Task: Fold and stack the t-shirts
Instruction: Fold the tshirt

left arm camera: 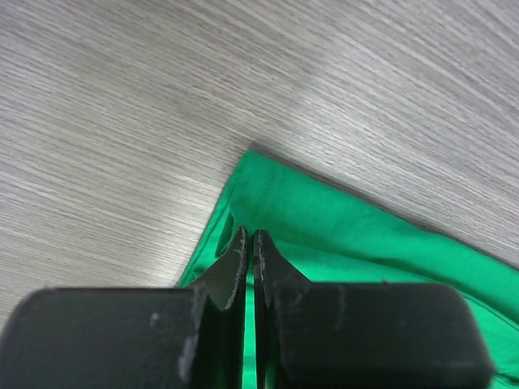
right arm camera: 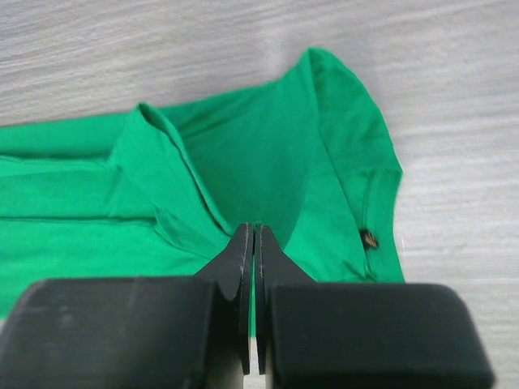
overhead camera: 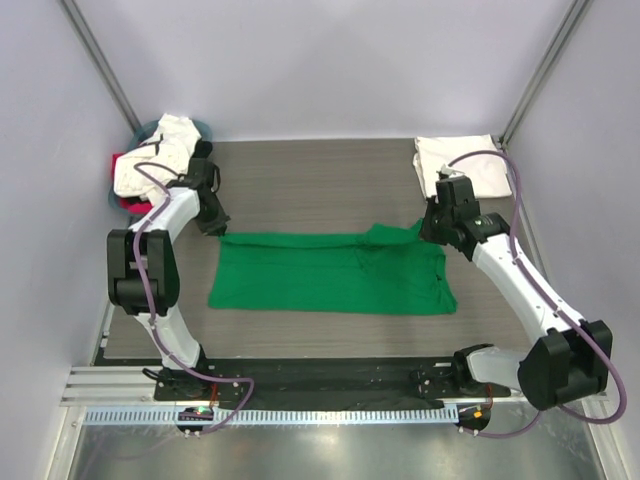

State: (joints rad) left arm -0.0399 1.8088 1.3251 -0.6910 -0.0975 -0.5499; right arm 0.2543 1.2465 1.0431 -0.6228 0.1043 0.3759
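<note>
A bright green cotton t-shirt (overhead camera: 325, 275) lies spread across the middle of the grey wood-grain counter (overhead camera: 300, 170), partly folded lengthwise, with a sleeve bunched at its far right corner. The left jaws are pressed together at the shirt's far left corner. The right jaws are pressed together at the far right corner, where ridges of cloth run up toward their tips. Each pair appears to pinch a thin bite of green fabric.

The main risk is a slipped corner. Both bites look shallow and sit close to the hem, so an uneven pull from the left arm (overhead camera: 170, 215) or the right arm (overhead camera: 510, 265) could drag the cloth free on one side and leave the fold skewed. The right jaws may also have caught only the sleeve layer, in which case the body of the shirt would stay behind and wrinkle.

A folded white cotton t-shirt (overhead camera: 460, 165) rests at the far right, close behind the right arm, and a wide swing could knock it. At the far left, a loose white shirt (overhead camera: 160, 150) spills out of the round grey-blue basket (overhead camera: 148, 128), close to the left arm's cable.
</note>
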